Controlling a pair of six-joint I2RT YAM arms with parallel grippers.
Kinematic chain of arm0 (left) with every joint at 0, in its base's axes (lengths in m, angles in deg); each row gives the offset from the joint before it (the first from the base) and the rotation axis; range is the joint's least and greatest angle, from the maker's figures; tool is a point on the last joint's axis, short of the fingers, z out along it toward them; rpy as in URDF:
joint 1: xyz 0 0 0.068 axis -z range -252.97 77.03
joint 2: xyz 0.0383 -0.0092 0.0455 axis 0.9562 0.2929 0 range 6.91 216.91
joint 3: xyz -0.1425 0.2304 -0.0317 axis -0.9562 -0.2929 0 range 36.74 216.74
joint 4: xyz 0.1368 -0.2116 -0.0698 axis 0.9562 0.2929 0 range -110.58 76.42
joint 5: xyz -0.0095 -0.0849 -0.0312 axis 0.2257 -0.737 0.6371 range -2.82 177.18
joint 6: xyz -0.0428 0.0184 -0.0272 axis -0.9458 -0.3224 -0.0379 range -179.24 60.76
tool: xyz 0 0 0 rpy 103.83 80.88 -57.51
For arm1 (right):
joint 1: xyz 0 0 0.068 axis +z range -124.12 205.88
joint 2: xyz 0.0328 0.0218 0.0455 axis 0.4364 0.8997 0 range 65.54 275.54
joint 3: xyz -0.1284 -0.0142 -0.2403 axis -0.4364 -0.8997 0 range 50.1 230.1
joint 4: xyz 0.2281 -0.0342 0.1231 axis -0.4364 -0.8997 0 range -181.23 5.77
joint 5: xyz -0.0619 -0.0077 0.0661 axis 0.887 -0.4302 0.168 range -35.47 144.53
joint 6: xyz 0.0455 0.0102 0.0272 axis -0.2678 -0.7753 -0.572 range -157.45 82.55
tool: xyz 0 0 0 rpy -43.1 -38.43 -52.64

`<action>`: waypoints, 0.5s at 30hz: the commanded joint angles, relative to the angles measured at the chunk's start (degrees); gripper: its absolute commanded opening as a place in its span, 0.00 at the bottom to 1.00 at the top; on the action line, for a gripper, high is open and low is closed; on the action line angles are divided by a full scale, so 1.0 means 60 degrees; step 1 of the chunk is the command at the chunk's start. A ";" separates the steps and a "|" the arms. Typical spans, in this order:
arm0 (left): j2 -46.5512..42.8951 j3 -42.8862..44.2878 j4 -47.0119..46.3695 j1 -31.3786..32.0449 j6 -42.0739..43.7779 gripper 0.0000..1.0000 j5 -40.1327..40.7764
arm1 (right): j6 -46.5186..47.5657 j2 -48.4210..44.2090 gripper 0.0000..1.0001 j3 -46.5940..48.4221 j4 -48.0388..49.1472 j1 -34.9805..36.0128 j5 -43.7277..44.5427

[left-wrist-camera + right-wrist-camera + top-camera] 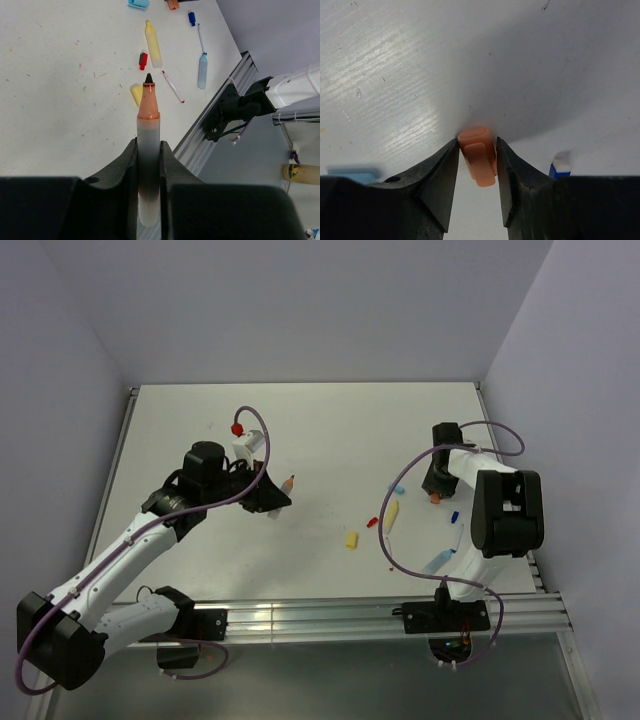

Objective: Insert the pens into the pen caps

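Over the counter, holding the orange-tipped pen nib-forward in the clamped left gripper for capping; down on it, bracketing the orange cap with the right gripper, gripped or not, can't tell.

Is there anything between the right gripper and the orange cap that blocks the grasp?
Nothing visible does. The orange cap lies on the table directly between the fingers of the right gripper; the dark blue cap sits apart, to the side.
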 commanded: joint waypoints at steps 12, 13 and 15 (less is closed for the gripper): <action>0.0245 -0.0018 -0.0199 -0.0026 0.0127 0.00 0.0025 | -0.0244 -0.0121 0.37 -0.0486 0.0278 0.0047 -0.0306; 0.0332 -0.0003 -0.0185 -0.0026 0.0156 0.00 0.0039 | -0.0245 -0.0121 0.35 -0.0487 0.0277 0.0062 -0.0451; 0.0405 0.0041 -0.0199 -0.0041 0.0186 0.00 0.0025 | -0.0288 -0.0179 0.20 -0.0545 0.0321 0.0047 -0.0584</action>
